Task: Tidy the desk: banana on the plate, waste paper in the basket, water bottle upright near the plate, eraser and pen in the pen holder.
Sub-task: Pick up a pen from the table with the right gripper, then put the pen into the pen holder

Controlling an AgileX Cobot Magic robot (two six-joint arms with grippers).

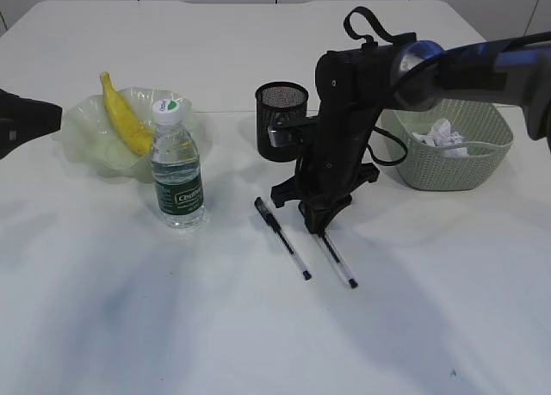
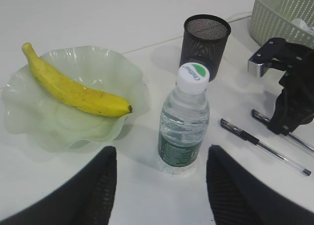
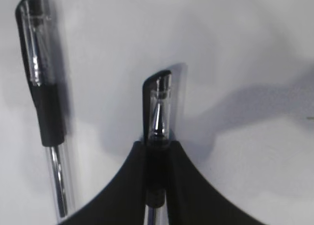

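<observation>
My right gripper [image 1: 320,225] stands tip-down on the table, shut on the black grip of a clear pen [image 3: 159,105] that lies flat. A second pen [image 3: 41,97] lies to its left, also seen on the table as the left pen [image 1: 282,238]. The black mesh pen holder [image 1: 281,120] stands just behind. The banana [image 2: 73,92] rests in the pale green plate [image 2: 29,132]. The water bottle [image 2: 184,122] stands upright beside the plate. My left gripper [image 2: 161,151] is open, a little short of the bottle. Waste paper [image 1: 441,137] lies in the basket [image 1: 448,167]. The eraser is out of view.
The right arm [image 1: 448,64] reaches in from the right above the basket, with a cable looping behind it. The left arm [image 1: 21,120] shows at the left edge beside the plate. A table seam runs behind the plate and holder.
</observation>
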